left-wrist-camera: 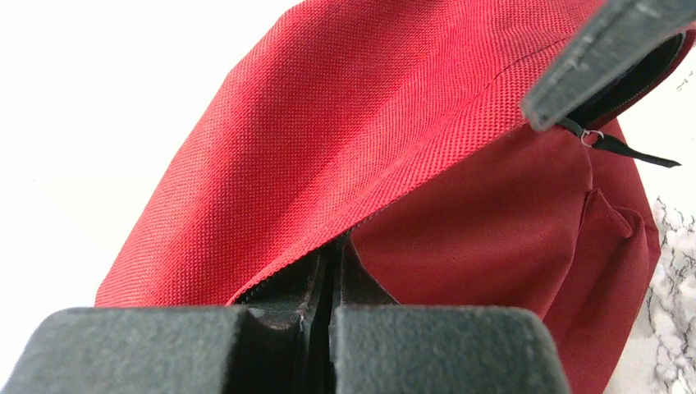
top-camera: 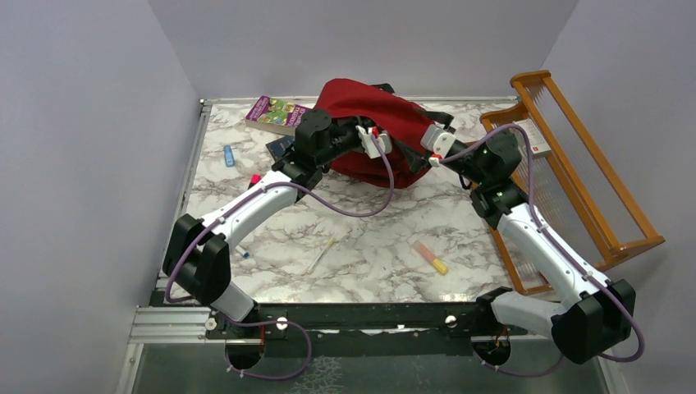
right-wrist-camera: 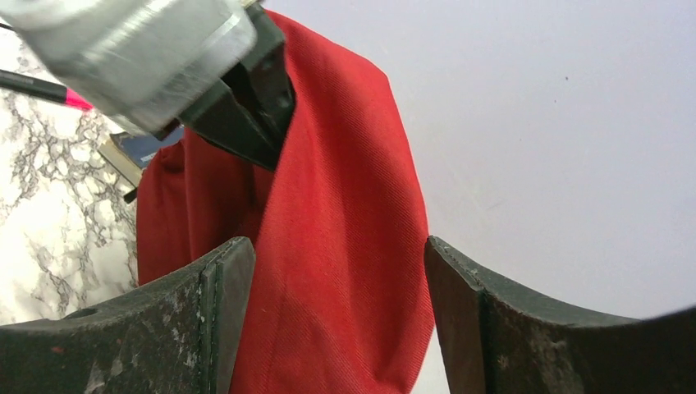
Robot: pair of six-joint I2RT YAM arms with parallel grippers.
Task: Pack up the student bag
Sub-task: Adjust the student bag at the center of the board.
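The student bag (top-camera: pixel 353 103) lies slumped at the far side of the counter (top-camera: pixel 369 230), and both of your arms reach it. Its long side runs across, from your left pincer (top-camera: pixel 376 141) toward your right pincer (right-wrist-camera: pixel 336 246).

Your left pincer is clenched on the bag. In its wrist view the two fingers (left-wrist-camera: pixel 443 349) meet on the red cloth right at the black zipper line, so it holds an edge of the opening. A zipper pull (left-wrist-camera: pixel 592 136) hangs ahead of it and to its right.

Your right pincer is released, with the jaws well apart. A standing fold of the same red cloth passes between them, close to one finger and free of the other. The left pincer grips the cloth just above this fold.

As I judge it, the coming move turns on this: the cloth is directly ahead of the right pincer and inside its gap, so it needs only to clench for a second hold. Whether this fold is the other lip of the opening or only outer cloth, I cannot tell.

A colourful book (top-camera: pixel 275 113) and a dark blue book (top-camera: pixel 281 146) lie to the left of the left pincer, so that arm is the nearer one. A pencil (top-camera: pixel 320 254) and an orange and yellow marker (top-camera: pixel 430 257) lie behind both pincers, toward the bases. A wooden rack (top-camera: pixel 529 81) stands to the right of the right pincer, with a small white box (top-camera: pixel 539 141) on it.

The book cover and the box carry print, but it is too small to read. No brand shows on the bag.
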